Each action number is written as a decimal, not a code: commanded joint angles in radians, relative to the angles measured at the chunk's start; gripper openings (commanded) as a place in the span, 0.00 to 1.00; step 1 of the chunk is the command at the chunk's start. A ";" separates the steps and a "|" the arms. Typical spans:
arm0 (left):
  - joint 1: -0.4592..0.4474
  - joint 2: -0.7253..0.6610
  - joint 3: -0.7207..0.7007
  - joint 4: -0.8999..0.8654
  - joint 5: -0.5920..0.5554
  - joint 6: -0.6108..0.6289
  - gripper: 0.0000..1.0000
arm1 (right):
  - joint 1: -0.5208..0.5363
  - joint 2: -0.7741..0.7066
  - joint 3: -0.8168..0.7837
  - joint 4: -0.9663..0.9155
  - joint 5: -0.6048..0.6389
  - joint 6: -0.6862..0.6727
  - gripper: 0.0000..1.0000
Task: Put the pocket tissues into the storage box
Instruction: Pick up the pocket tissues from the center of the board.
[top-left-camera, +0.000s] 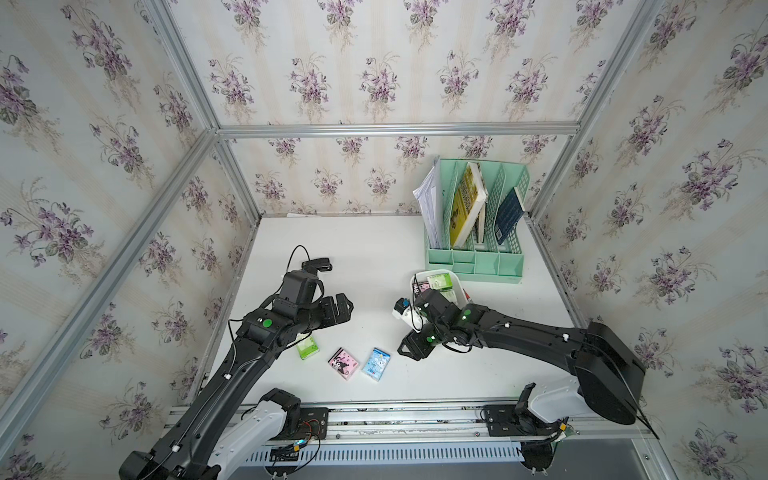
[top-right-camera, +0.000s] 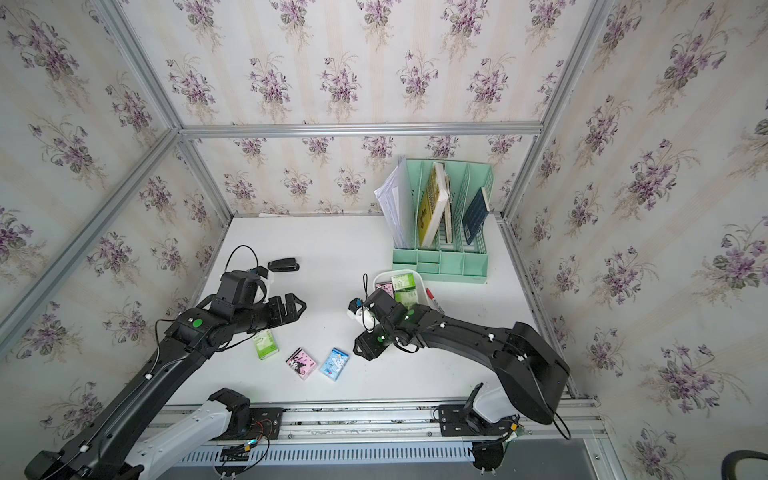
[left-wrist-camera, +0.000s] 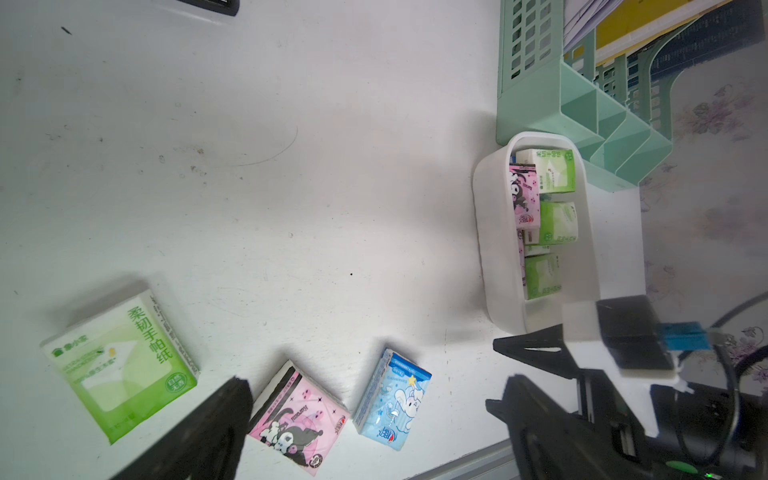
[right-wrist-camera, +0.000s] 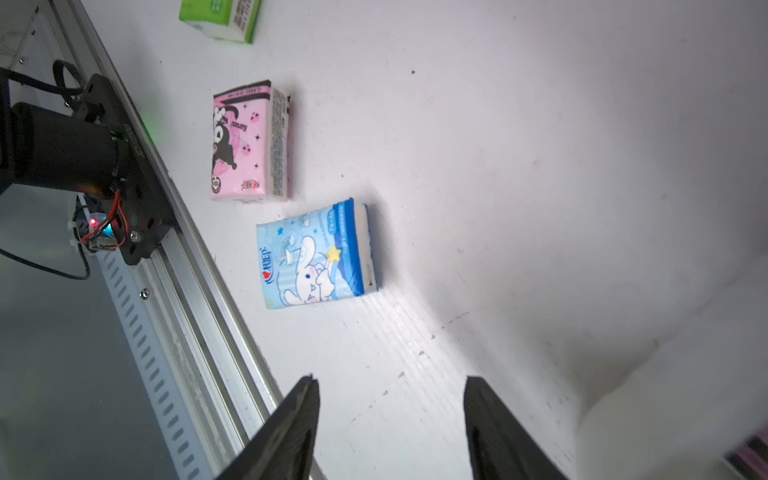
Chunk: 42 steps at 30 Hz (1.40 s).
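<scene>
Three pocket tissues lie loose on the white table in both top views: a green pack (top-left-camera: 307, 347), a pink pack (top-left-camera: 343, 363) and a blue pack (top-left-camera: 376, 364). The white storage box (top-left-camera: 455, 279) stands in front of the organizer, with green packs (left-wrist-camera: 555, 170) and pink packs (left-wrist-camera: 524, 195) inside; my right arm covers its near end. My left gripper (top-left-camera: 347, 309) hovers open and empty, beyond the green pack. My right gripper (right-wrist-camera: 390, 380) is open with bare table between its fingers, just right of the blue pack (right-wrist-camera: 316, 253).
A mint green desk organizer (top-left-camera: 478, 253) with books and papers stands behind the box. A black stapler (top-right-camera: 283, 265) lies at the back left. A red marker (top-right-camera: 434, 300) rests beside the box. The aluminium rail (top-left-camera: 374, 415) runs along the front edge.
</scene>
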 joint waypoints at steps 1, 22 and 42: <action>0.003 -0.017 -0.003 -0.009 -0.043 -0.026 0.99 | 0.016 0.056 0.030 0.039 -0.073 -0.027 0.61; 0.052 -0.080 -0.051 -0.030 -0.076 -0.016 0.99 | 0.076 0.345 0.206 0.013 -0.069 -0.037 0.41; 0.057 -0.037 -0.005 -0.022 -0.012 -0.013 0.99 | -0.190 -0.086 0.049 0.087 0.034 0.215 0.00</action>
